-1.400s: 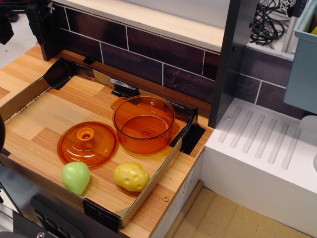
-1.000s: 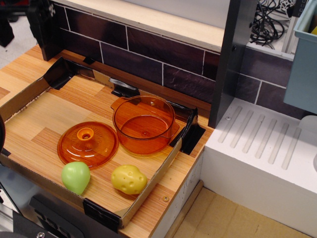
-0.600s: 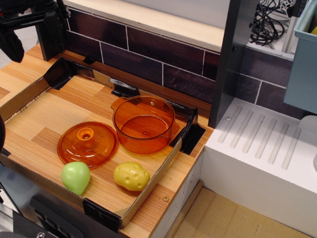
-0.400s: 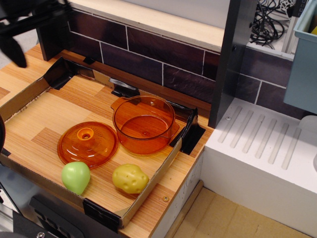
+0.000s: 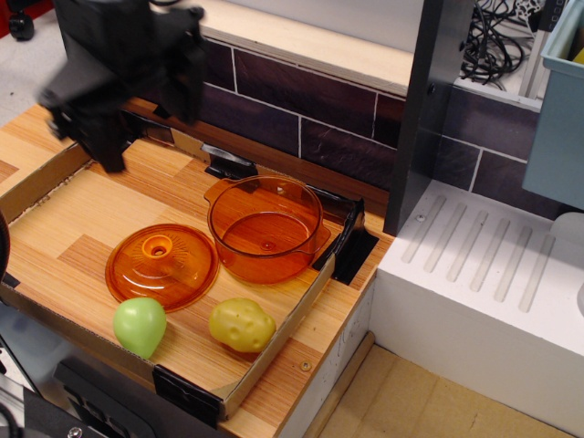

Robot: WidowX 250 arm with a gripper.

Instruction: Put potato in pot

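Orange and translucent, the pot (image 5: 265, 228) stands upright toward the back right corner of the wood-grain counter (image 5: 82, 214), inside the shallow cardboard-walled tray (image 5: 274, 342); nothing lies in it (the bare bottom shows through the glassy wall). Its flat knobbed lid (image 5: 161, 265) rests on the counter just beside it on the left, rim nearly touching the pot. Along the front edge lie two toys: the green pear (image 5: 140, 326) below the lid, and the yellow dimpled potato (image 5: 242, 325) near the front right corner, just in front of the pot and apart from the pear. Nothing sits between potato and pot.

Over the back left corner hangs the black tool (image 5: 123, 87), blurred and dark, well apart from the potato and holding nothing that can be seen; whether its jaws are apart or closed I cannot tell. Behind the tray runs a dark tiled wall (image 5: 301, 100), and to the right stands a white ribbed drainboard (image 5: 484, 260).
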